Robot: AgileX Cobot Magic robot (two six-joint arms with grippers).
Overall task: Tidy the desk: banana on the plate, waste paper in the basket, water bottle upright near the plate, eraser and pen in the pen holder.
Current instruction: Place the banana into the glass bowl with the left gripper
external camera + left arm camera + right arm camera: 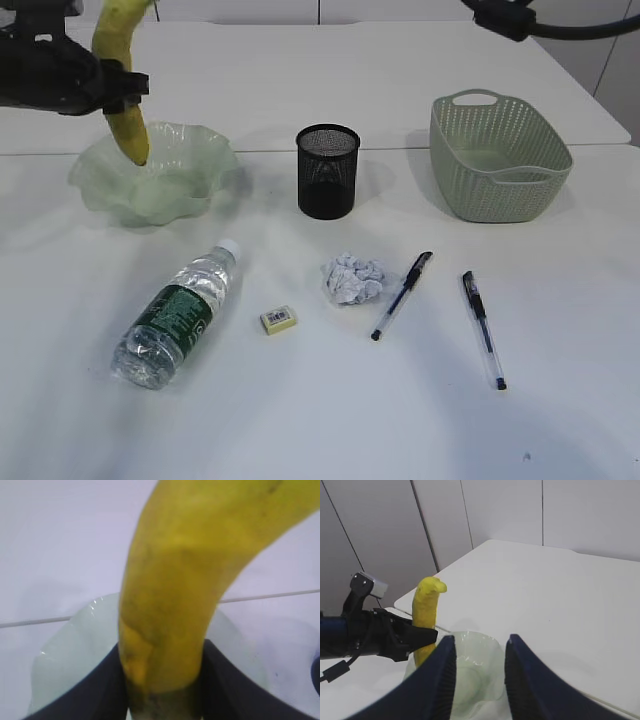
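The left tool (125, 88) is clamped on the banana (122, 75), hanging upright with its tip still above the plate (190, 190) at far left. Lower it, tilt it flat, then let go. The right tool (476, 680) stands apart, holding nothing.

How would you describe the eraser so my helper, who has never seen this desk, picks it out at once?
Start at the black mesh pen holder in the middle of the desk and come toward the front. The eraser lies there between the lying bottle and the paper ball. It is the smallest thing on the desk, a pale yellow block with a printed label.
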